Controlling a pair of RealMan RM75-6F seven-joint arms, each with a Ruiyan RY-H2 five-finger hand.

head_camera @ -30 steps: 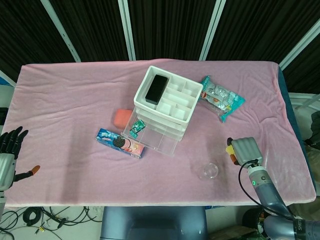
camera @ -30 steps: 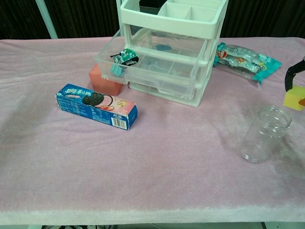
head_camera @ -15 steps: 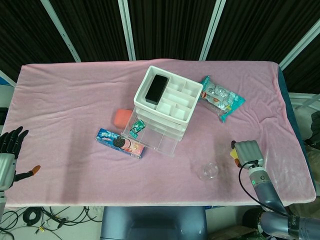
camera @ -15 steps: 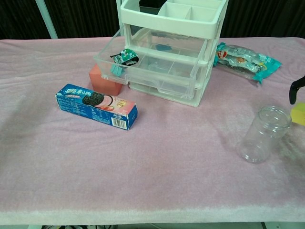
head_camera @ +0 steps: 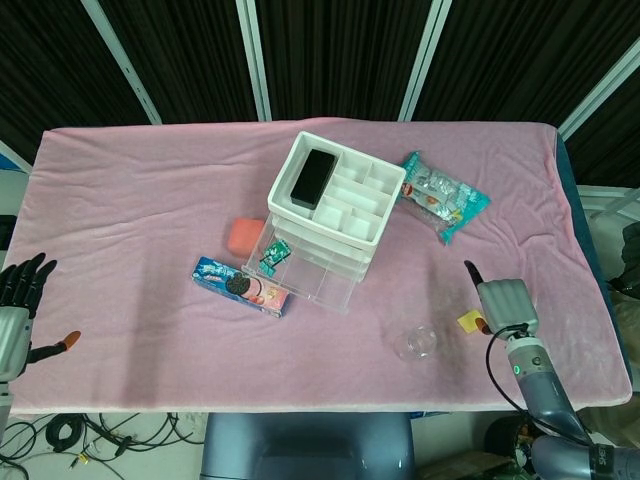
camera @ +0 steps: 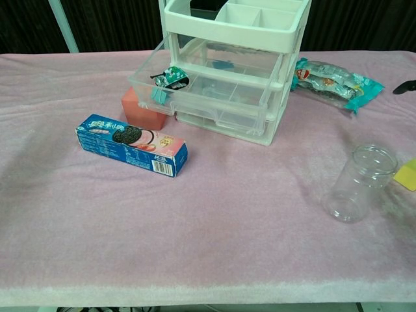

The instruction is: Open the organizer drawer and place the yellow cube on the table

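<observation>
Two hands to report, one at each end of the worktop (head_camera: pixel 140 190) with its pink cloth. Found the right hand (head_camera: pixel 505 303) low at the right end, holding nothing, one dark fingertip (camera: pixel 404 86) raised well above the cloth in the chest view. Found the yellow cube (head_camera: pixel 468 320) lying on the cloth just beside that hand's left edge, outside any grasp; could not tell whether cube and hand touched. Spotted the cube again at the far right edge of the chest view, cut off by the frame. Noted a clear glass jar (head_camera: pixel 415 342) standing upright near the cube, on the side towards the organizer, apart from it. Saw the left hand (head_camera: pixel 15 300) over the left end of the worktop, dark fingers spread wide, nothing held. Found the white organizer (head_camera: pixel 330 215) near the middle, its clear drawer (head_camera: pixel 300 275) pulled out towards the front, a small green packet (head_camera: pixel 270 255) lying inside at the left corner. Noted a black box (head_camera: pixel 313 177) in the top tray, a blue cookie box (head_camera: pixel 243 287) lying flat in front of the drawer, a pink block (head_camera: pixel 242 236) just left of the organizer, and a teal snack bag (head_camera: pixel 443 197) to its right.
</observation>
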